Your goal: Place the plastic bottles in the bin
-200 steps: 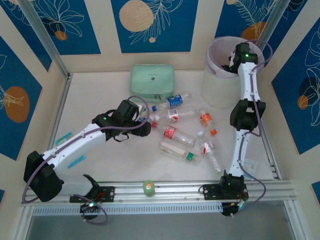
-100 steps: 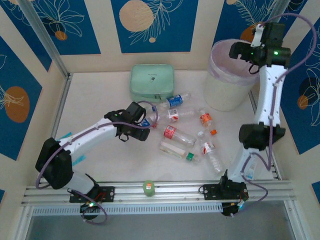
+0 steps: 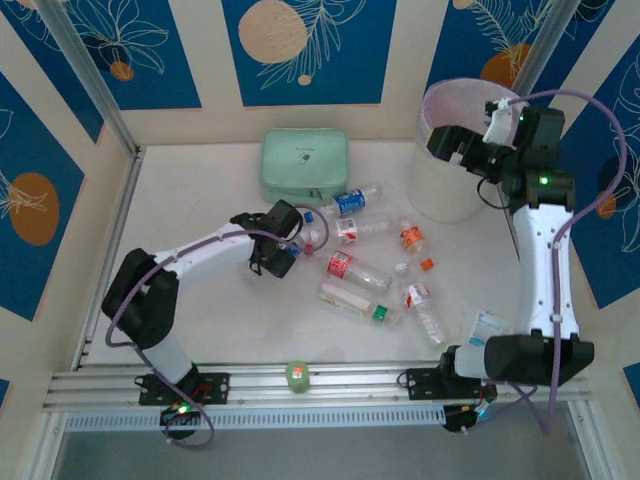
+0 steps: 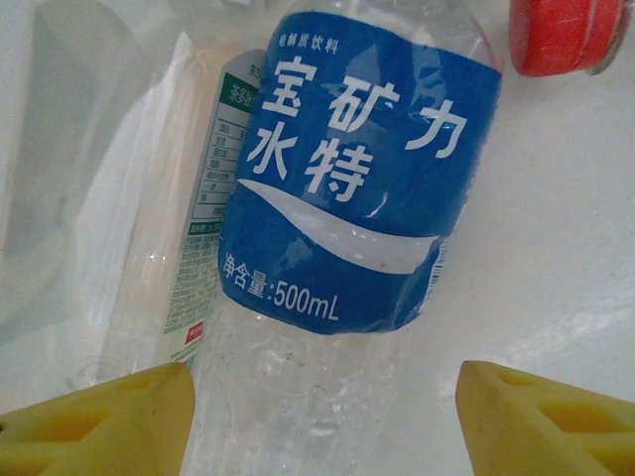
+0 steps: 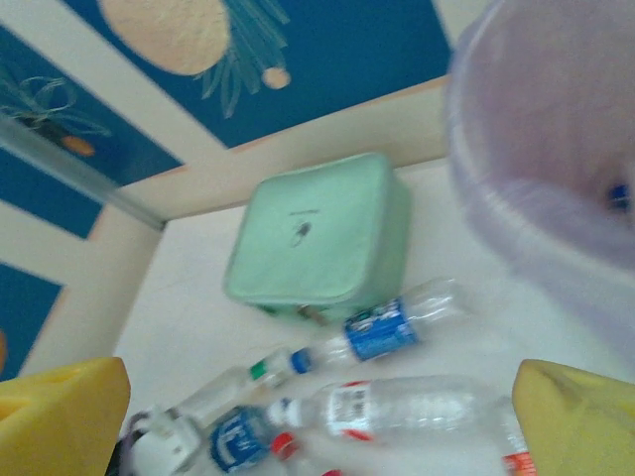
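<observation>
While my left hand (image 4: 327, 421) straddles the blue-labelled water bottle (image 4: 357, 169) lying on the worktop (image 4: 556, 248), jaws part open and not yet pinching it, I should close squarely on the clear body below the label. A green-labelled bottle (image 4: 213, 198) lies touching it on one side and may snag a finger. My right hand (image 3: 455, 145) hovers wide open and empty by the bin (image 3: 440, 195).

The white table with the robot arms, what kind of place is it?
Probably a robot lab booth: two arms bolted to a metal rail, printed wall panels boxing in the table, and plastic bottles scattered beside a bin.
</observation>
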### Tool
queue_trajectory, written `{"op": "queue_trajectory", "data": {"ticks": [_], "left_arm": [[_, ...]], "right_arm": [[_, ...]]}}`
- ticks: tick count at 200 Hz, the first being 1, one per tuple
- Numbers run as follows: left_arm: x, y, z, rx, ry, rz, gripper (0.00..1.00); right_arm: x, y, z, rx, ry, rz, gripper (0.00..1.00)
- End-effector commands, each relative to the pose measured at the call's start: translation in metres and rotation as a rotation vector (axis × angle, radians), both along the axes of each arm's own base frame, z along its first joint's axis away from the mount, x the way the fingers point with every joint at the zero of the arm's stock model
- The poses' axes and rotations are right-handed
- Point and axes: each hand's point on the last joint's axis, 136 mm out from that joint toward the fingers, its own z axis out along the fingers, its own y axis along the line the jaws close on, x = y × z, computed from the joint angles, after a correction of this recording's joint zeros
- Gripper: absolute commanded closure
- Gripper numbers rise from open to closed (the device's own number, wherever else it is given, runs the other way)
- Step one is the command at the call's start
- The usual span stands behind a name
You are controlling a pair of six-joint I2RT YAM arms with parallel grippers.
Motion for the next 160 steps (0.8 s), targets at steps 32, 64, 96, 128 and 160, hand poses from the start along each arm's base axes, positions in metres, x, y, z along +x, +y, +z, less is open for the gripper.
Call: {"op": "queue_trajectory", "data": {"ticks": [32,64,96,128,160], "left_arm": [[0.004,0.008,-0.022,0.067,0.036,0.016,0.47],[0.004,0.008,-0.02,0.058,0.029,0.031,0.62],[0.0,0.005,0.005,-0.006,0.009,0.045,0.66],[-0.004,-0.002,0.043,-0.112,-0.037,0.062,0.65],[-0.009,-0.009,0.069,-0.215,-0.069,0.068,0.65]], "right_arm": [[-0.057,0.056,0.001,0.118,-0.053,0.189,0.01],[-0.069,0.089,-0.054,0.165,0.051,0.274,0.0],[-0.072,0.112,-0.101,0.193,0.168,0.305,0.01],[-0.064,0.127,-0.122,0.216,0.252,0.312,0.03],[-0.058,0.15,-0.129,0.215,0.29,0.377,0.08]]}}
